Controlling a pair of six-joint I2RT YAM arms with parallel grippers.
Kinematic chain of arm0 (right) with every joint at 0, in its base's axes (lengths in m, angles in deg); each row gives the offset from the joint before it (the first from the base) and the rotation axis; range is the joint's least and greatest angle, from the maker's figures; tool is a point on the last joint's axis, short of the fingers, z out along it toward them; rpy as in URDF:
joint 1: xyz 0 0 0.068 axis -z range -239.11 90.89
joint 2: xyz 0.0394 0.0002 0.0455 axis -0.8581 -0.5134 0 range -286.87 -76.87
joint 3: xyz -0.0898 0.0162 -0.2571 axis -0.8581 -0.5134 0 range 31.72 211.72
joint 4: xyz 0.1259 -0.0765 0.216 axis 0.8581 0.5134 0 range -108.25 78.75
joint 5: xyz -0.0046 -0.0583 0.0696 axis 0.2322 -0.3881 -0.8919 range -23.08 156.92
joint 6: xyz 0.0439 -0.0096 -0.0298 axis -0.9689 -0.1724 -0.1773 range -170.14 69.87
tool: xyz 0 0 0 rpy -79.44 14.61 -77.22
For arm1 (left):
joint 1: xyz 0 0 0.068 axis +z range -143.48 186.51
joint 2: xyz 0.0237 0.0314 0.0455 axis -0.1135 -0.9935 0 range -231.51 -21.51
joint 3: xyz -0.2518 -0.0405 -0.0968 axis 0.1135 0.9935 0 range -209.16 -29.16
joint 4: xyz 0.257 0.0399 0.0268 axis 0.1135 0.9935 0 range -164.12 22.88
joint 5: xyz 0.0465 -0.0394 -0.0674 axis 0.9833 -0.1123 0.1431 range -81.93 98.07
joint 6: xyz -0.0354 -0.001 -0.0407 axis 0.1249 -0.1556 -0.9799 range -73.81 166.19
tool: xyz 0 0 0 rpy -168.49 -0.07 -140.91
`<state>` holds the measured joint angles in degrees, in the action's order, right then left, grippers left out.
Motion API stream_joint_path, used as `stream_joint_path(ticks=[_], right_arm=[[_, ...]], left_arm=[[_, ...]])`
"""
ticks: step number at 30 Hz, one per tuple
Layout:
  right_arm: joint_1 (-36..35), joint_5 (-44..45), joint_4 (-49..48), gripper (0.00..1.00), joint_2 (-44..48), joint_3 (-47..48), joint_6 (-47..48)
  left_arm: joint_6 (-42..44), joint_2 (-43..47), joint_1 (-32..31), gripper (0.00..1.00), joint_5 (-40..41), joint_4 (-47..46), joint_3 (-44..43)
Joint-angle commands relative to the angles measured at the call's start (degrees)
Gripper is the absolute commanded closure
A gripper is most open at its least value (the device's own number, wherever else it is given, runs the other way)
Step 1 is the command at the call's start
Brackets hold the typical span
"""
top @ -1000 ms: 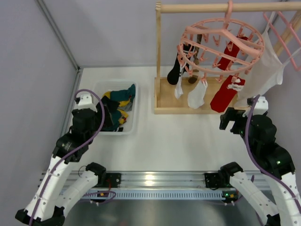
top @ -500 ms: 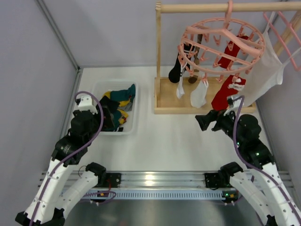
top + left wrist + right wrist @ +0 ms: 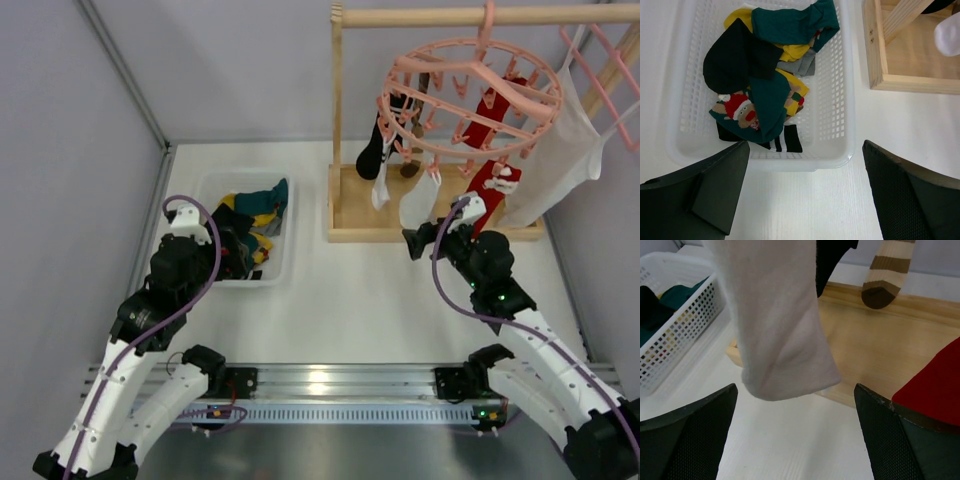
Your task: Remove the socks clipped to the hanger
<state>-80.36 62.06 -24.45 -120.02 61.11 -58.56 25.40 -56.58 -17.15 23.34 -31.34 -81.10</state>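
While nothing is gripped yet, this reads as the approach step on one sock. Right hand (image 3: 414,243) sits low in front of the wooden stand (image 3: 350,215), jaws wide and empty. Its wrist view has the toe of the white sock (image 3: 780,330) hanging just ahead, centred between the fingers but not inside them. Left hand (image 3: 805,146) hovers over the near rim of the basket (image 3: 850,100), also wide and empty. Loose socks are piled in that basket.

Task items: the pink ring hanger (image 3: 470,95) hangs by its hook from the stand's top rail. Clipped to it are the white sock, a smaller white sock (image 3: 381,190) to its left, a black sock (image 3: 372,155) further left, a red sock (image 3: 488,180) on the right and a brown striped sock (image 3: 885,270) behind.

Next move, my read: go forward and up so the fingers straddle the white sock above the toe, close, then pull down and away to pop the clip. Pinching only the toe tip risks a slip.

Clearance: open surface (image 3: 350,300) between arms and stand, so there's plenty of room to back out. Tight spots:
- the stand's base edge sits right under the sock
- the red sock is close on the hand's right
- the white cloth (image 3: 560,150) and straight pink rack (image 3: 600,60) crowd the far right

The hanger likely swings, so expect it to follow the pull.
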Motion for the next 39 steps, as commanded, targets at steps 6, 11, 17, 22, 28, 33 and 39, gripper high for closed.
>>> stream_joint_path(ticks=[6, 11, 17, 22, 28, 33, 39], right_arm=[[-0.19, 1.79, -26.22, 0.09, -9.29, -4.69, 7.72], [0.07, 0.12, -39.91, 0.24, -14.76, -6.44, 9.64], [0.25, -1.54, -48.37, 0.66, -19.68, -7.59, 8.78], [-0.36, -3.49, -54.35, 1.00, -18.72, -10.57, 1.58], [-6.07, 4.40, -52.18, 1.00, -14.68, -13.04, 0.51], [-13.80, 14.25, -46.37, 1.00, -11.95, -12.07, 3.15], [-22.15, 24.54, -41.53, 1.00, -14.05, -9.09, 7.54]], left_arm=[[1.29, -0.44, 0.19, 0.02, -2.87, -4.20, 0.26], [1.29, 0.26, 0.19, 0.02, -4.28, -4.20, -0.44], [-0.21, -1.22, 0.11, 0.02, -8.23, -4.55, -2.89], [-3.28, -5.79, 0.11, 0.02, -12.10, -5.25, -9.39], [-7.59, -15.54, -1.03, 0.02, -13.78, -7.10, -21.43], [-6.37, -27.31, -14.72, 0.02, 3.50, -7.01, -33.55], [1.28, -44.89, -35.04, 0.02, 22.08, -6.49, -52.18]])
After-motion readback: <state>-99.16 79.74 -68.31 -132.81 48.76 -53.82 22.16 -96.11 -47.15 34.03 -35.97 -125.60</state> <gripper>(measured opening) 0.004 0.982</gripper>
